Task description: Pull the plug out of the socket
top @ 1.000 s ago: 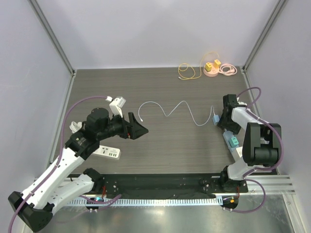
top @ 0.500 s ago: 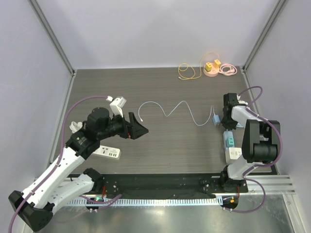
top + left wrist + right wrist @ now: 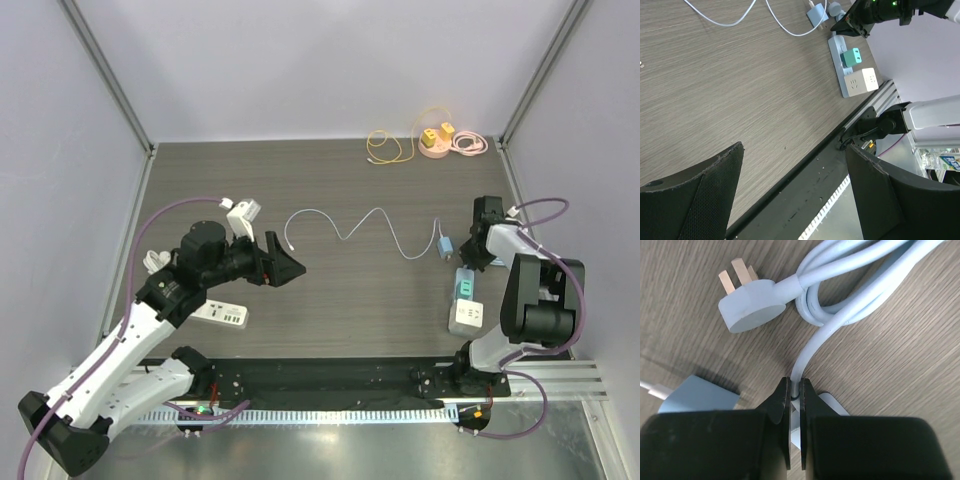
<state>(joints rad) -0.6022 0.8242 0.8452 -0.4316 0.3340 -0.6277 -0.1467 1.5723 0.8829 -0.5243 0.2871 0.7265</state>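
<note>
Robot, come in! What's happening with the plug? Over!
Left tool open, holding nothing. Right tool shut on pale cord. Teal plug not yet pulled from power strip. Nothing blocking it.

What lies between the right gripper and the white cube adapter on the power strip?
The teal plug, seated in the power strip, sits between the right gripper and the white cube adapter, clearest in the left wrist view.

The top camera looks steeply down from above and behind the arm bases over the whole table (image 3: 350, 290). The left wrist camera gazes from afar toward the power strip (image 3: 838, 49), at the top view's 4 o'clock; the right wrist camera hangs close over its cord (image 3: 855, 310).
</note>
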